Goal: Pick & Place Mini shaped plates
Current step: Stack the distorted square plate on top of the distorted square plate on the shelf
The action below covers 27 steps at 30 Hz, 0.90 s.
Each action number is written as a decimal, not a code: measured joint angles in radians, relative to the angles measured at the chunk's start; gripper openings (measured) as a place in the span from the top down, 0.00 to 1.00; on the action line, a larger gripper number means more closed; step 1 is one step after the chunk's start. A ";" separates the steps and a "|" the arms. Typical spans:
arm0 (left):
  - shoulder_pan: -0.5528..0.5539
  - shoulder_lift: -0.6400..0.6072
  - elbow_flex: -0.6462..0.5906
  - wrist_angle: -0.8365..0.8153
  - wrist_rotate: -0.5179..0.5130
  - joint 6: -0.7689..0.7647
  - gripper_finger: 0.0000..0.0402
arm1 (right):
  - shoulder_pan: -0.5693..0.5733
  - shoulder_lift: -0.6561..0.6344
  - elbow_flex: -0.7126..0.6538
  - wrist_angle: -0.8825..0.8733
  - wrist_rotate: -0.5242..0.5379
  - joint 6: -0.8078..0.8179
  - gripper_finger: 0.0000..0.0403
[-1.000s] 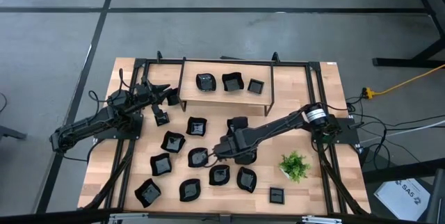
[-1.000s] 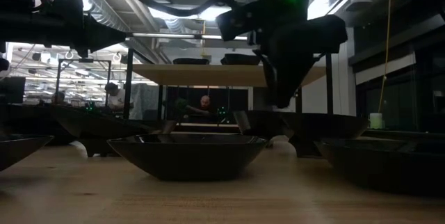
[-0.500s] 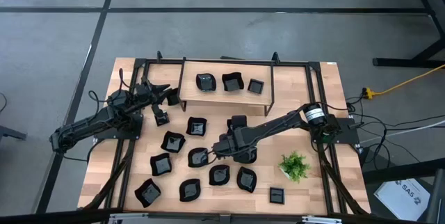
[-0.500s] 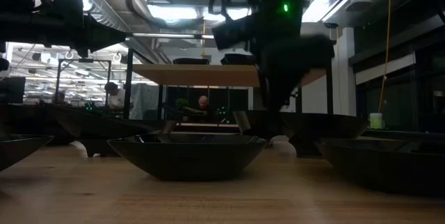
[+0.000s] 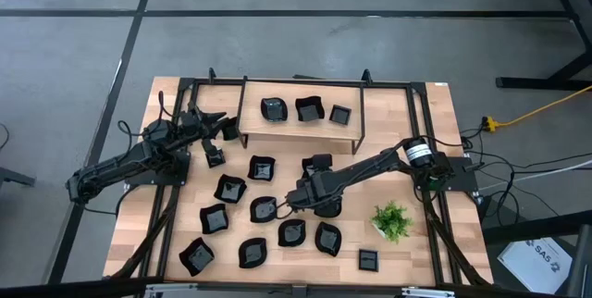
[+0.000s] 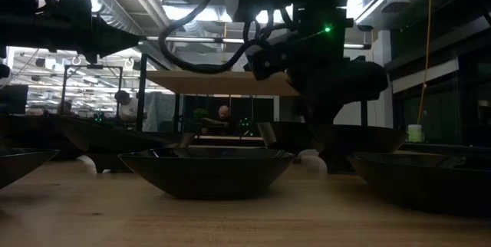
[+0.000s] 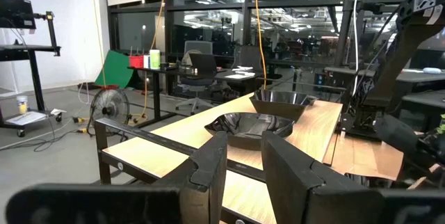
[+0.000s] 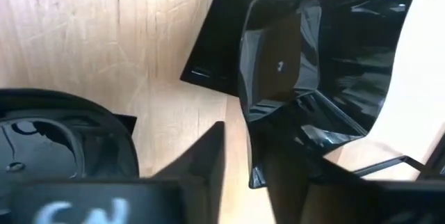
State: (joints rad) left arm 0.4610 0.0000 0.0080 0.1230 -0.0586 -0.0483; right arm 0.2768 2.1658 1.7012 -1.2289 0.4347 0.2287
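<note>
Several glossy black mini plates lie on the wooden table. Three more stand on the raised shelf, among them a square one. My right gripper hangs over a wavy-edged plate in the middle of the table. In the right wrist view this gripper is open and straddles that plate at its rim. My left gripper waits open by the shelf's left end. Its wrist view shows the gripper with nothing between the fingers. My right gripper comes down from above over the wavy plate's rim, one finger outside and one inside the hollow. Bare wood shows between the outer finger and the rim. Whether the inner finger touches the plate I cannot tell. The plate sits on the table.
Other plates crowd the wavy one on its near, left and far sides, for instance one and another. A small green potted plant stands near the table's right. The black shelf frame spans the far half. A dark bowl-like plate fills the low view's foreground.
My right gripper has come down toward the wavy plate in the table's middle; in the low view its dark body stands lower than before. The left arm and the plates have stayed where they were.
</note>
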 joint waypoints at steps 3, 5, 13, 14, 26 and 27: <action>0.000 0.000 0.000 0.000 0.000 0.000 0.79 | 0.000 0.000 0.000 -0.002 0.000 0.001 0.92; 0.000 0.000 0.000 0.000 0.000 0.000 0.79 | 0.000 0.000 0.000 -0.002 0.000 -0.002 0.97; 0.000 0.000 0.000 0.000 0.000 0.000 0.79 | 0.000 -0.085 0.000 -0.012 -0.001 0.004 0.99; 0.000 0.000 0.000 0.000 0.000 0.000 0.79 | 0.000 -0.102 0.000 -0.012 -0.001 0.010 0.99; 0.000 0.000 0.000 0.000 0.000 0.000 0.79 | 0.001 -0.312 0.001 0.058 -0.089 -0.011 0.99; 0.000 0.000 0.000 0.000 0.000 0.000 0.79 | 0.000 -0.325 0.001 0.072 -0.089 -0.022 0.99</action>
State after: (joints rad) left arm 0.4610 -0.0002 0.0082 0.1230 -0.0587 -0.0479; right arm 0.2771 1.8404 1.7020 -1.1571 0.3462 0.2063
